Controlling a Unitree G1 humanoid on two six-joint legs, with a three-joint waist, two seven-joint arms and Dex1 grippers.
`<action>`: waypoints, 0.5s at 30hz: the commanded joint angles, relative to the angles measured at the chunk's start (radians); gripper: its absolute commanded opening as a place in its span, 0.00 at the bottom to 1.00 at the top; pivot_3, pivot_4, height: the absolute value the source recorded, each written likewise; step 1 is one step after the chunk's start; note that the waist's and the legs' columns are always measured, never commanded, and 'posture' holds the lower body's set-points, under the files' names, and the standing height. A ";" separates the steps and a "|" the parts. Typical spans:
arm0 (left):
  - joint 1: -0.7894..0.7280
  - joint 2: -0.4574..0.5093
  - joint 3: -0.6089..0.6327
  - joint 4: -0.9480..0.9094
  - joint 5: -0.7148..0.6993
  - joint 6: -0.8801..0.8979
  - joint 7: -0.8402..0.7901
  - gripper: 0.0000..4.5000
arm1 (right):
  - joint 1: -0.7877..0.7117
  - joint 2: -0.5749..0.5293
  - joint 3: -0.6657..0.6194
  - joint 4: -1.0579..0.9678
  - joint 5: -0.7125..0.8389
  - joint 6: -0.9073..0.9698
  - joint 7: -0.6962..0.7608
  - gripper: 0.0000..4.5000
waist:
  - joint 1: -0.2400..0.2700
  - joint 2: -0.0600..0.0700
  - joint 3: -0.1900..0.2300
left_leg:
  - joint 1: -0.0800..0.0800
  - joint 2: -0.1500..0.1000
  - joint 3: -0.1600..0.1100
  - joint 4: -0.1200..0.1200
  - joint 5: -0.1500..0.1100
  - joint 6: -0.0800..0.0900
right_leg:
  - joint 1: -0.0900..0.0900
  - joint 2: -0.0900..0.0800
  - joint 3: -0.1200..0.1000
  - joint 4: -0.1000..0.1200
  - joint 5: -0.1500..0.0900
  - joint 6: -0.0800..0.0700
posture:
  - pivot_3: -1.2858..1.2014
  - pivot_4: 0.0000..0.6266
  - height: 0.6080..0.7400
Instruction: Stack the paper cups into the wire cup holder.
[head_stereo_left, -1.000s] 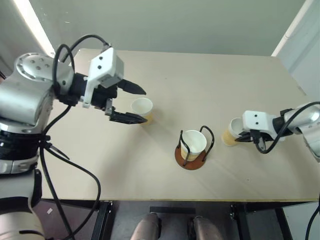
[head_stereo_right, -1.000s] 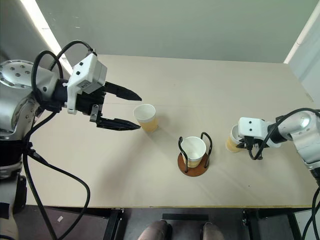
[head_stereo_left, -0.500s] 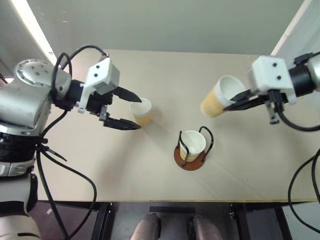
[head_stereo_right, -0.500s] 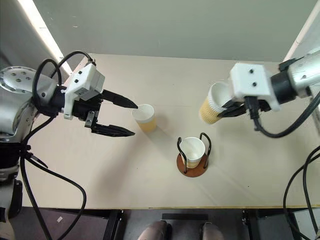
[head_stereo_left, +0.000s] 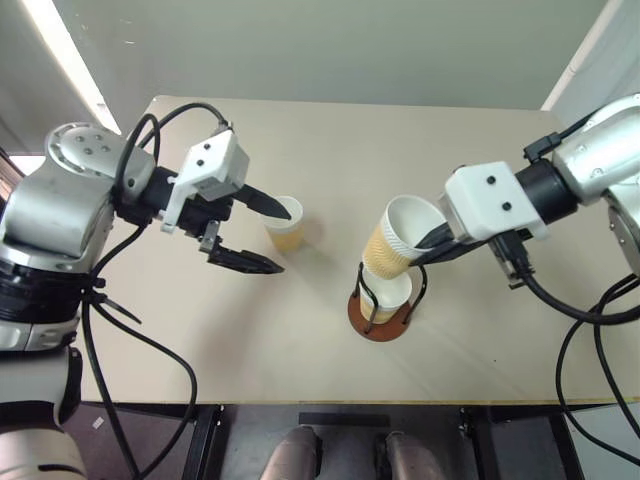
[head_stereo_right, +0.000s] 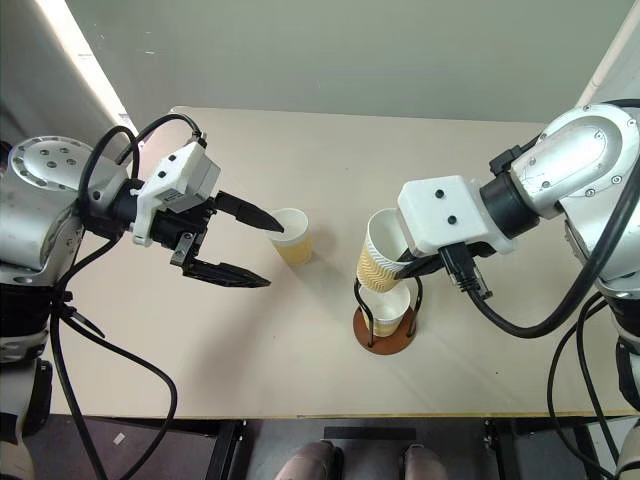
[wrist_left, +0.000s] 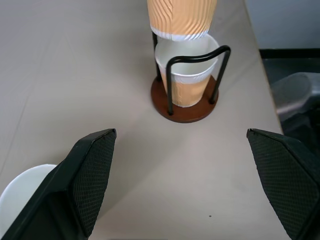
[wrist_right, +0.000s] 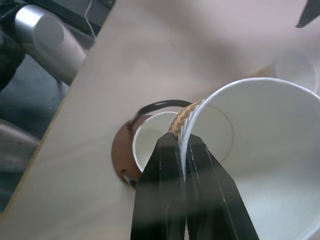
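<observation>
From my console the wire cup holder (head_stereo_left: 385, 301) sits nearest the table's (head_stereo_left: 250, 340) front edge, its reddish-brown disc flat on the pale top, and one paper cup (head_stereo_left: 392, 293) already stands inside its black loops. Directly above that, tilted and almost touching the seated cup's rim, I see a second paper cup (head_stereo_left: 398, 235) pinched by its wall in the right gripper (wrist_right: 183, 150), one black finger inside the rim and one outside, pressed tight. The held cup covers much of the seated one in the head views, and I cannot tell whether their rims touch. To the left of the holder, well apart from it, the third paper cup (head_stereo_left: 284, 221) stands upright on the table. The left gripper (head_stereo_left: 262, 234) hovers beside that cup with its fingers spread wide, the upper fingertip over the rim, gripping nothing. In the left wrist view that cup is cut off at the corner. A second ago the right gripper was low at the table's right side on its cup; now it has lifted and carried it over the holder.
</observation>
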 joint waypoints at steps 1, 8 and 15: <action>-0.037 0.002 0.015 -0.012 -0.011 -0.015 -0.026 1.00 | 0.006 -0.009 0.000 -0.023 0.000 -0.013 -0.001 0.00 | 0.000 0.000 0.000 | 0.000 0.000 0.000 0.000 0.000 0.000 | 0.000 0.000 0.000 0.000 0.000 0.000 | 0.52 0.24 1.00; -0.043 0.003 0.016 -0.019 -0.012 -0.009 -0.025 1.00 | 0.041 -0.013 0.036 -0.013 -0.047 -0.064 -0.008 0.00 | 0.000 0.000 0.000 | 0.000 0.000 0.000 0.000 0.000 0.000 | 0.000 0.000 0.000 0.000 0.000 0.000 | 0.52 0.24 1.00; -0.042 0.002 0.019 -0.025 -0.015 -0.004 -0.018 1.00 | 0.078 -0.012 0.072 -0.011 -0.100 -0.121 -0.005 0.00 | -0.001 0.000 0.000 | 0.000 0.000 0.000 0.000 0.000 0.000 | 0.000 0.000 0.000 0.000 0.000 0.000 | 0.52 0.24 1.00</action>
